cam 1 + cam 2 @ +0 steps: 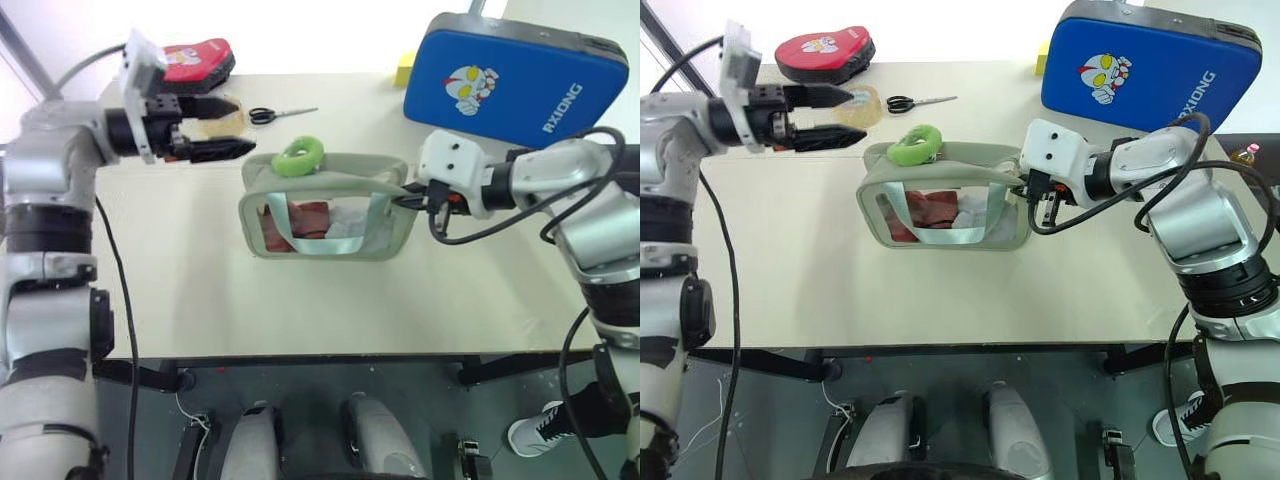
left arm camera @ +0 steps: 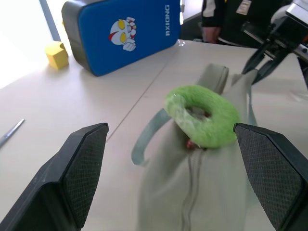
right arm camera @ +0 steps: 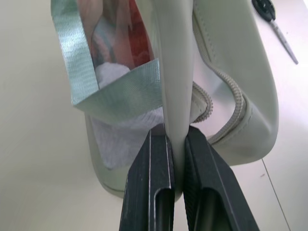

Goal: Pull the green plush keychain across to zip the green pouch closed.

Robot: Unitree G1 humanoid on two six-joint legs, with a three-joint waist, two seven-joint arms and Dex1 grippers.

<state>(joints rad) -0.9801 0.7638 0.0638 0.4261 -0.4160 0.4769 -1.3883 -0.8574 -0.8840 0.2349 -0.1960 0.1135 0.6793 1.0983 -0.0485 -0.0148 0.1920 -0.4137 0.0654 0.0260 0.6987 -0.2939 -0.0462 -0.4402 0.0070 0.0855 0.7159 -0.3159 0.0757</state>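
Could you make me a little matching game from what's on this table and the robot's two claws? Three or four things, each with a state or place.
1 left gripper
2 right gripper
3 green plush keychain
4 scissors

a clamped on the green pouch's end
b open, holding nothing
c lying on top of the pouch
d flat on the table, beyond the pouch

1-b, 2-a, 3-c, 4-d

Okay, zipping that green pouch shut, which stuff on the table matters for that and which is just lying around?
Part of the job:
green plush keychain
green pouch
left gripper, open beside the keychain
right gripper, shut on the pouch's end

Just lying about:
blue pad
red pad
scissors
yellow block
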